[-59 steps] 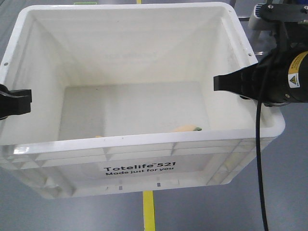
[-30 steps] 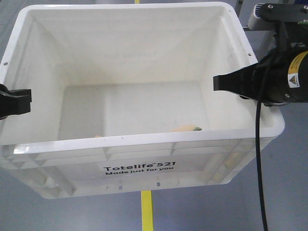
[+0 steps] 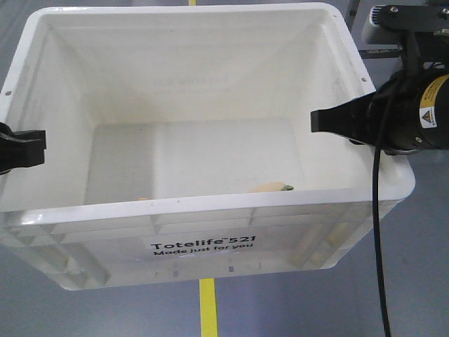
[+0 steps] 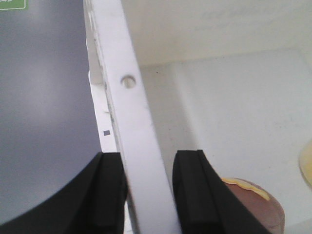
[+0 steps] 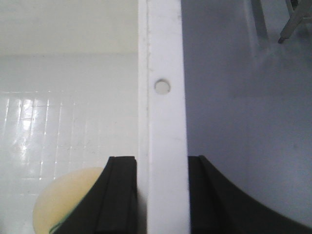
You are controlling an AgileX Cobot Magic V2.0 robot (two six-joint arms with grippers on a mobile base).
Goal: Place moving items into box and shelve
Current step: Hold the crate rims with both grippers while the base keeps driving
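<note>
A white plastic box [image 3: 210, 203] marked "Totelife 521" hangs above the grey floor, held by both arms. My left gripper [image 4: 148, 195] is shut on the box's left rim [image 4: 131, 126]; only its black tip [image 3: 21, 147] shows in the front view. My right gripper [image 5: 161, 195] is shut on the right rim [image 5: 163, 122], with its black finger [image 3: 344, 119] reaching over the wall. Inside, near the front wall, lie a cream, green-edged item [image 3: 273, 187] [image 5: 63, 200] and a brown item [image 4: 258, 204] with a yellow top, both mostly hidden.
A yellow floor line [image 3: 207, 309] runs under the box. Grey metal legs [image 5: 287, 24] stand on the floor at the far right. A black cable [image 3: 379, 232] hangs from the right arm beside the box.
The floor line under the box has slid left and the background at top right has shifted; the box and both grippers keep the same pose in view.
</note>
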